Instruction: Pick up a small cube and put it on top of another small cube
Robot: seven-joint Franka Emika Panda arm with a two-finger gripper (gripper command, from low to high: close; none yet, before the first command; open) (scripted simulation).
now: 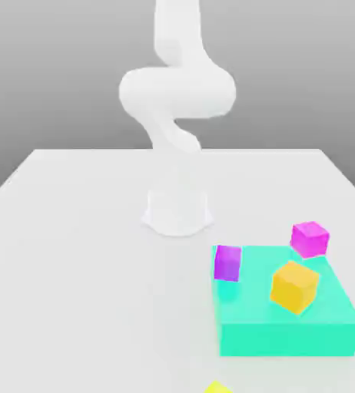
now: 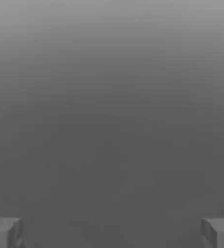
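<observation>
Two Views, One Outward Look

The exterior view faces the arm (image 1: 177, 92) from across the table (image 1: 96, 269), looking slightly down, far enough back to take in the base (image 1: 177, 211) and the table's far edge. The hand view looks out from the hand between the two fingertips (image 2: 14, 232), close to them, onto plain grey. No shared part of the scene can be made out.

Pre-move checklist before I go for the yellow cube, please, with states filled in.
1. Claw open: ok, fingers wide apart.
2. Claw empty: ok, nothing between the fingers.
3. Yellow cube in full view: not ok, cut off by the exterior view's bottom edge.
4. Orange cube uncovered on top: ok, nothing on it.
5. Claw lined up over yellow cube: not ok, the hand view has no cube in it.
</observation>
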